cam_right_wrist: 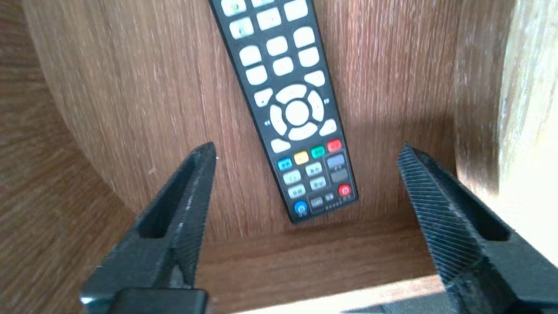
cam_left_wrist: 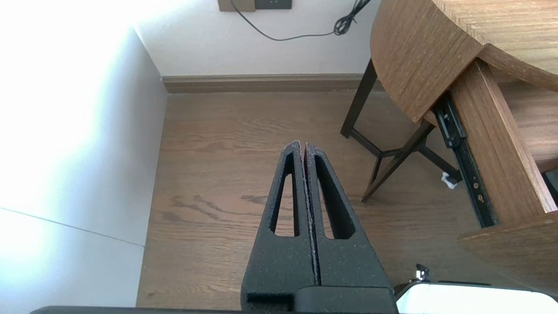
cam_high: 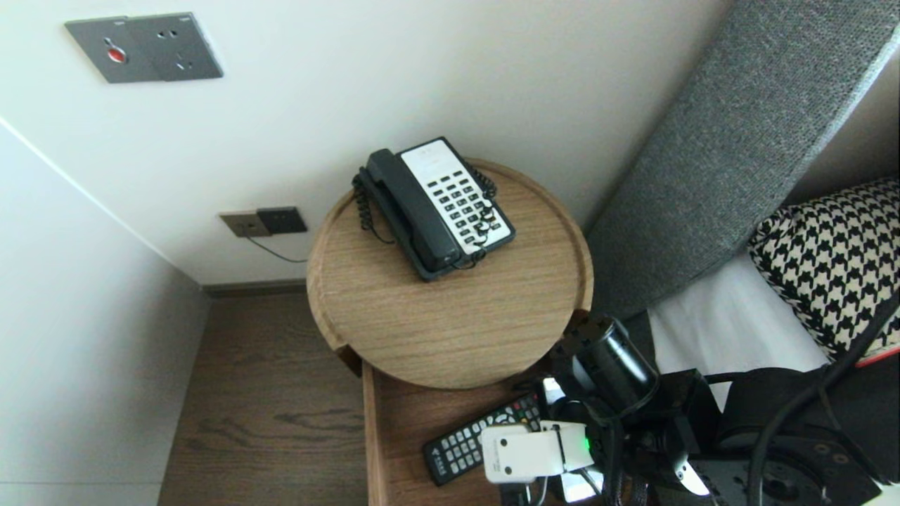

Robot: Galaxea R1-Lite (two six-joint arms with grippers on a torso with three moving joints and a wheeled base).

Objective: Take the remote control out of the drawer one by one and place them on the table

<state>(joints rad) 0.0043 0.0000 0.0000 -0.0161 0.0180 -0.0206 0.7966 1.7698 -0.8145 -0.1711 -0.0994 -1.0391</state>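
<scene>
Right gripper (cam_right_wrist: 307, 149) spread wide over the slim black plastic remote control with white keys (cam_right_wrist: 290, 100). Left gripper (cam_left_wrist: 304, 146) pressed together, parked above the floor.
The remote lies flat, keys up, in the open wooden drawer (cam_right_wrist: 130, 109). Its long axis runs away from the wrist, slightly skewed, with the power-button end nearest, by the drawer wall. Best to move straight up with the fingers wide, nudging nothing.

Right pincer (cam_right_wrist: 307, 147) spread wide, black white-buttoned remote control (cam_right_wrist: 296, 109) lying clear between its fingers. Brown wooden drawer wall (cam_right_wrist: 479, 87) crowds one finger; bare drawer floor (cam_right_wrist: 130, 87) beside the other. Round wooden table (cam_high: 450, 316) overhangs just ahead.
</scene>
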